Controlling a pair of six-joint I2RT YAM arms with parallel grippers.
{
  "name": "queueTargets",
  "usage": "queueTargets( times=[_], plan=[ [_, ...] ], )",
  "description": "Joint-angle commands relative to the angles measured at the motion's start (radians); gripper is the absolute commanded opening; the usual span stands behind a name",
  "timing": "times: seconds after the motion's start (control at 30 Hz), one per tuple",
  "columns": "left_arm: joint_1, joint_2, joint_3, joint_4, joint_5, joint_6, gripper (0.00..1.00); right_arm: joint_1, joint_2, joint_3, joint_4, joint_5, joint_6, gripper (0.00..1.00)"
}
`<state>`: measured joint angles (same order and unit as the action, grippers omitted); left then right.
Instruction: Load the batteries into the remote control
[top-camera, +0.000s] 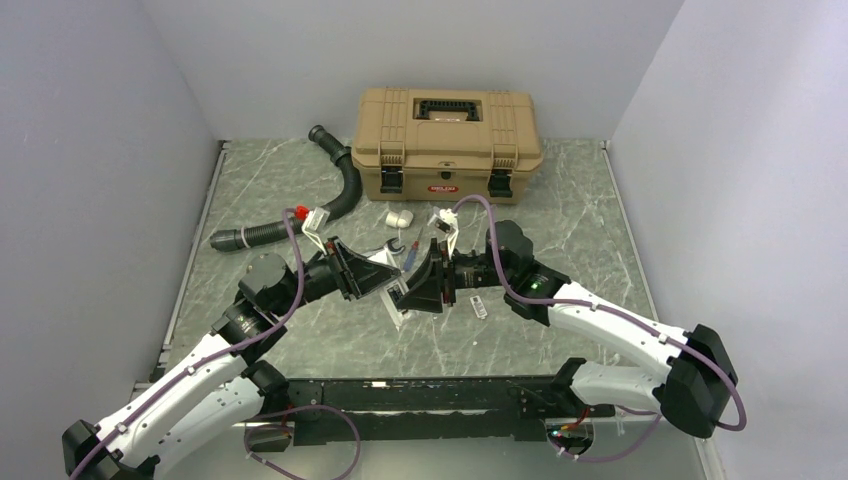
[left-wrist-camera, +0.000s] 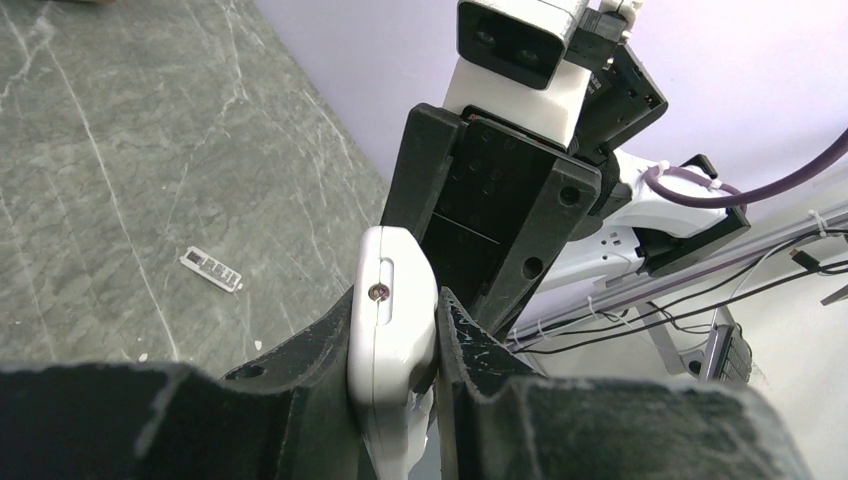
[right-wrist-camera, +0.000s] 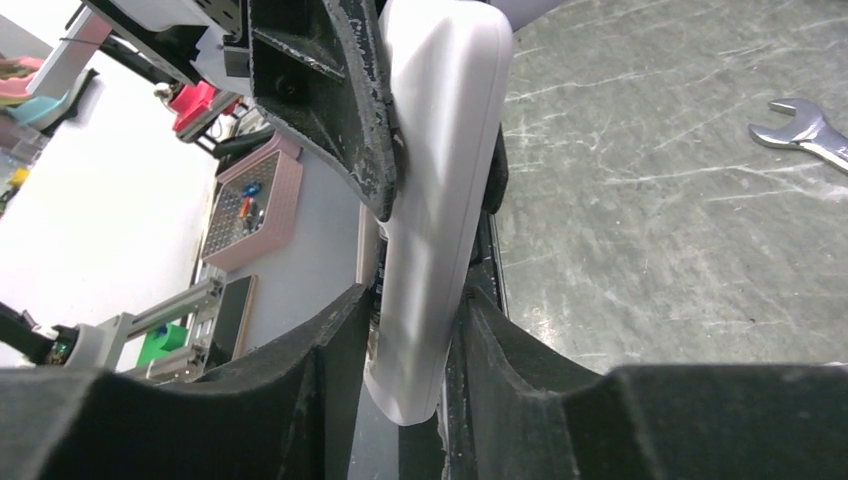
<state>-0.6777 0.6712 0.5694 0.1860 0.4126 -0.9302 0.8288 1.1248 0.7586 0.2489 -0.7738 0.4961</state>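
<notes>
Remote control, slim white plastic handset (left-wrist-camera: 388, 320), hangs above the grey marbled table (top-camera: 560, 210), clamped toward one end by my left gripper (left-wrist-camera: 395, 340) and toward the other by my right gripper (right-wrist-camera: 410, 310). Hazard: uneven pull between arms may twist it loose and drop it.

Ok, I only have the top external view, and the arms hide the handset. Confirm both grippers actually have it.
Observer: The left wrist view shows the left gripper shut on the remote control, which is edge-on to the camera.
Operator: Now check the right one.
Observer: In the right wrist view, the right gripper is shut on the same remote's other end, opposite the left.
Operator: Tell me which face is up.
Observer: Cannot tell. Both wrist views show only its narrow white side. The edge facing the left camera has a small slot with a dark dot.
</notes>
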Motion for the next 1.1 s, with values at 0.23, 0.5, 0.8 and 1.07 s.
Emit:
queueTargets(
  times=[0.23, 0.5, 0.8, 1.07],
  plan=[
    [-0.003, -0.016, 0.037, 0.042, -0.005, -0.003, 0.00, 0.006, 0.017, 0.047, 0.017, -0.009, -0.025, 0.26],
    [-0.003, -0.025, 0.018, 0.027, -0.020, -0.001, 0.00, 0.008, -0.022, 0.047, 0.021, -0.017, -0.057, 0.59],
    [0.008, -0.012, -0.018, -0.009, -0.069, -0.001, 0.00, 0.004, -0.173, 0.024, -0.085, 0.244, -0.122, 0.67],
    [0.025, 0.018, -0.012, -0.104, -0.102, -0.002, 0.00, 0.002, -0.099, 0.178, -0.749, 0.887, 0.014, 0.68]
  ],
)
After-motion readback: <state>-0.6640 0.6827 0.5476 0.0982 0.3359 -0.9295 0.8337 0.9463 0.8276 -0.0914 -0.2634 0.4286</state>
